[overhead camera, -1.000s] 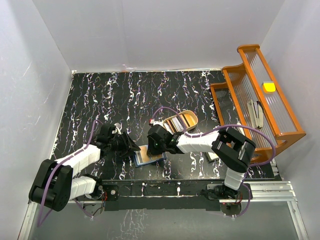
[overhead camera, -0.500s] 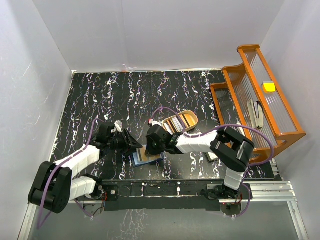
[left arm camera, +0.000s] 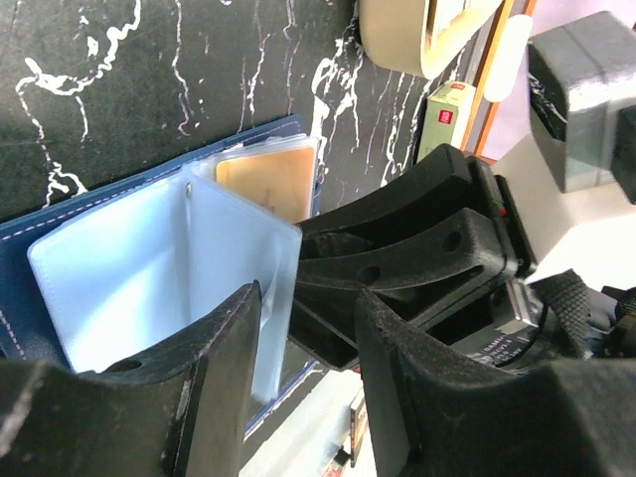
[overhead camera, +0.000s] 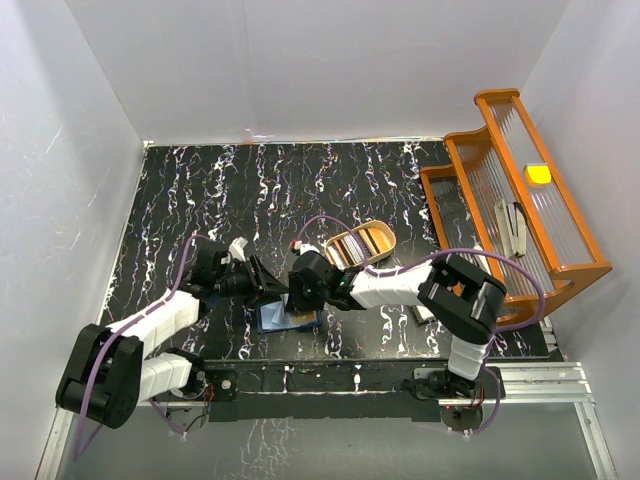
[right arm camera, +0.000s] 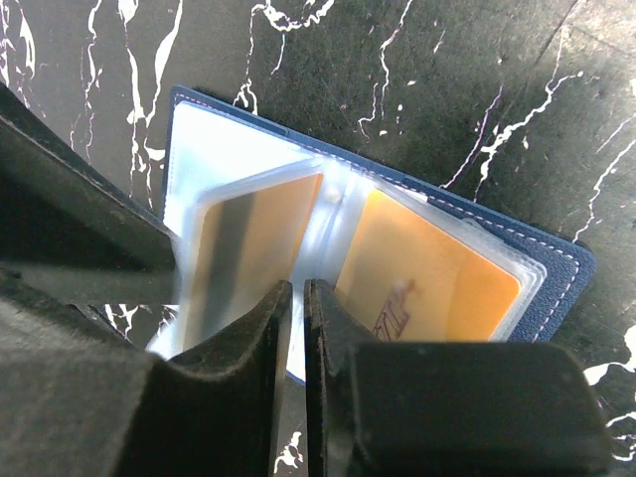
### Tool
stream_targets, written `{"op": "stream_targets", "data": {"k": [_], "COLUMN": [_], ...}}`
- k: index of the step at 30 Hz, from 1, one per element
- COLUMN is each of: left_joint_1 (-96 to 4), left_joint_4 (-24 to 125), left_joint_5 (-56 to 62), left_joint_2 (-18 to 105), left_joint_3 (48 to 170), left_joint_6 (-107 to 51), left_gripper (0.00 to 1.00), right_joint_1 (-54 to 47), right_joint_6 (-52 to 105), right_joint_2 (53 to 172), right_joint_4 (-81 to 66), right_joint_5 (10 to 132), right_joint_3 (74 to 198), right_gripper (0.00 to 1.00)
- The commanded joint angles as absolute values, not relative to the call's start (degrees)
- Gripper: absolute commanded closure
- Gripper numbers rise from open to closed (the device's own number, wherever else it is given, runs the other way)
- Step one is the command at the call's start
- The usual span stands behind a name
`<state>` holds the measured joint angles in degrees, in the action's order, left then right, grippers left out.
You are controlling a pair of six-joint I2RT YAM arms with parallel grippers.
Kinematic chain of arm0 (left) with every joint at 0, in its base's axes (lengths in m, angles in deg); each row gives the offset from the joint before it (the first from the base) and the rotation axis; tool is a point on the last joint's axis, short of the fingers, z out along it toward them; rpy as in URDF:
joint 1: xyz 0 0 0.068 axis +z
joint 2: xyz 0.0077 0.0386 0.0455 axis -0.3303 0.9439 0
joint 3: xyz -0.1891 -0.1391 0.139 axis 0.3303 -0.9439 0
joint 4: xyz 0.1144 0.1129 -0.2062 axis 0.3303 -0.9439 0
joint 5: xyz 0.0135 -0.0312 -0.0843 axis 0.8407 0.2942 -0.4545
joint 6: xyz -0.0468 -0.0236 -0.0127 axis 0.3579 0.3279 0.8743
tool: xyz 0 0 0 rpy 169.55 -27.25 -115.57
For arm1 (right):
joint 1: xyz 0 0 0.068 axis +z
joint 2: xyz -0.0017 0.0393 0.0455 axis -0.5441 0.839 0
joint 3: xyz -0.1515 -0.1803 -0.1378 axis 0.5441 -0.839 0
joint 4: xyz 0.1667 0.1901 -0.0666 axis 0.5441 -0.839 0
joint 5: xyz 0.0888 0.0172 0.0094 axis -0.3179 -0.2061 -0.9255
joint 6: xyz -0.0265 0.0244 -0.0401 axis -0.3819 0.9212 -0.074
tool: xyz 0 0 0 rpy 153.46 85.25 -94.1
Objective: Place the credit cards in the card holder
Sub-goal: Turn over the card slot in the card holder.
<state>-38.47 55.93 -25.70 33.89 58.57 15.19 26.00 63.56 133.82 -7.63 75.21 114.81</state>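
Near front edge: L gripper (left arm camera: 308, 328) half-open astride card holder (right arm camera: 556, 270) leaf, R gripper (right arm camera: 296, 293) near-shut; nudge orange card (right arm camera: 243, 260) fully in.

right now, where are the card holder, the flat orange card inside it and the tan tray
card holder (right arm camera: 568, 276): right wrist view, navy cover corner
orange card (right arm camera: 427, 268): right wrist view, middle of its face under the clear sleeve
tan tray (overhead camera: 387, 237): top view, right end of its rim

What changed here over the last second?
The left gripper and right gripper moved toward each other over the card holder, which slid slightly toward the left arm; less of its orange cards shows from above. Tan tray and orange rack unchanged.
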Motion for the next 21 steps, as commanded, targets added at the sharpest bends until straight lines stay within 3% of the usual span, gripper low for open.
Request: {"op": "stream_targets", "data": {"k": [1,6,14,18,21], "left_joint_1": [-38.36,-38.36,-38.51,-38.54,-38.54], "left_joint_4": [54.72,54.34,54.06,53.98,54.33], "left_joint_5": [-26.83,-25.59,-25.37,-24.92,-24.95], "left_joint_2": [35.17,36.81,36.24,36.37,36.75], "left_joint_3": [59.49,59.25,59.95,59.75,59.60], "left_joint_6": [14.44,13.58,13.76,13.58,13.76], "left_gripper": [0.59,0.73,0.75,0.87,0.90], "right_joint_1": [26.54,26.52,26.54,26.54,26.54], "right_joint_6": [62.03,62.07,62.28,62.07,62.03], "right_joint_2": [132.45,129.48,129.32,127.35,126.07], "right_joint_4": [-6.61,-5.97,-5.05,-5.48,-5.86], "right_joint_5": [78.29,79.68,79.26,80.59,81.57], "right_joint_3": [114.65,113.03,112.14,111.87,111.44], "right_gripper": [0.86,0.83,0.80,0.77,0.74]}}
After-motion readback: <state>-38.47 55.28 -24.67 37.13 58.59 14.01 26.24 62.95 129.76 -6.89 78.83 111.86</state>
